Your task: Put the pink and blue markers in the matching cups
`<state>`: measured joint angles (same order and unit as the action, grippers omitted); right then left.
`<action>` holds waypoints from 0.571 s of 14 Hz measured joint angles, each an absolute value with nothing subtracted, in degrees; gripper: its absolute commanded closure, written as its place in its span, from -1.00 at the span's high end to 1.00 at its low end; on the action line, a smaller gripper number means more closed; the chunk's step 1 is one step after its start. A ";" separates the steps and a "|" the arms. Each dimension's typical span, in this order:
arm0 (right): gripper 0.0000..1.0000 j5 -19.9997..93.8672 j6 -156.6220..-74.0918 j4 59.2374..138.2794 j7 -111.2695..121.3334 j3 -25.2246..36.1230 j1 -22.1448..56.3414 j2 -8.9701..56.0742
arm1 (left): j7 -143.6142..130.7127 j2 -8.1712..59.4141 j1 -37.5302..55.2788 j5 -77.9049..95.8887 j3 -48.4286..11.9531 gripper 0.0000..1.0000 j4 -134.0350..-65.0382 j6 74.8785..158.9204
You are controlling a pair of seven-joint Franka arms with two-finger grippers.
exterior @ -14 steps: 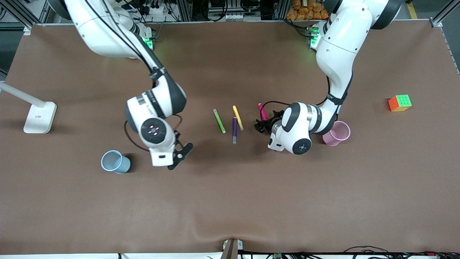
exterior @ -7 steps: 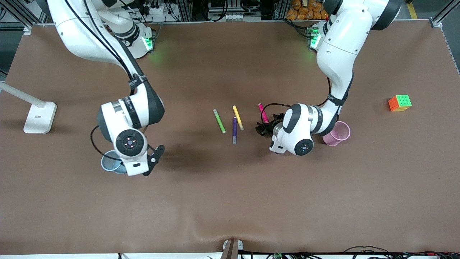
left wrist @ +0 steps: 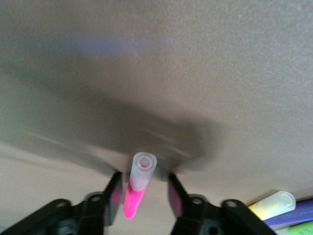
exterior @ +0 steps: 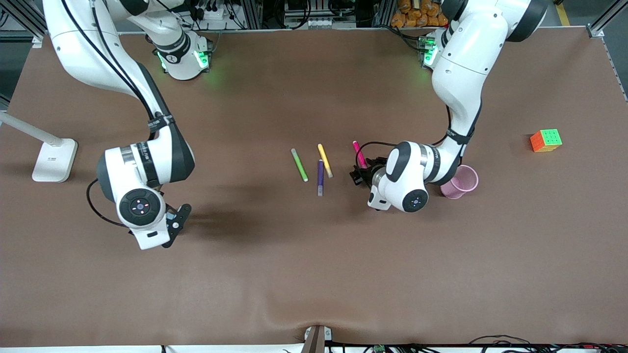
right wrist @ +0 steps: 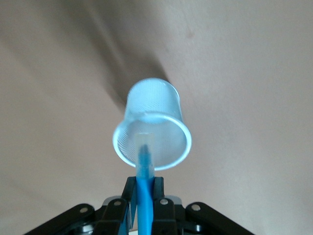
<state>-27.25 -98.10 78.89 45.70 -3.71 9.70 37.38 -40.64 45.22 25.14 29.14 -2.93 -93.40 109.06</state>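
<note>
The pink marker (exterior: pixel 358 153) lies on the table, its pale cap (left wrist: pixel 142 169) pointing away from my left gripper (exterior: pixel 359 173). My left gripper (left wrist: pixel 144 179) stands open astride it, one finger close against it and a gap at the other. The pink cup (exterior: pixel 466 175) stands beside the left wrist, toward the left arm's end. My right gripper (right wrist: pixel 144 182) is shut on the blue marker (right wrist: pixel 145 188), whose tip hangs over the open mouth of the blue cup (right wrist: pixel 154 98). In the front view the right hand (exterior: pixel 142 211) hides that cup.
A green marker (exterior: pixel 299 165), a yellow marker (exterior: pixel 325 160) and a dark purple marker (exterior: pixel 320 177) lie side by side at mid-table, near the pink one. A colour cube (exterior: pixel 545 140) sits toward the left arm's end, a white lamp base (exterior: pixel 54 159) toward the right arm's end.
The right arm has carried the blue marker toward its end of the table and now covers the blue cup. The left gripper's fingers have narrowed around the pink marker.
</note>
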 measured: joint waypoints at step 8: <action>-1.00 -31.34 -104.80 82.46 45.92 -3.57 8.77 38.26 | -40.82 44.24 23.88 29.14 -2.75 -1.00 -92.61 110.82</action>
<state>-31.34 -104.80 82.46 45.92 -3.57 8.77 38.26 -40.82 44.24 23.88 29.14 -2.75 -92.61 110.82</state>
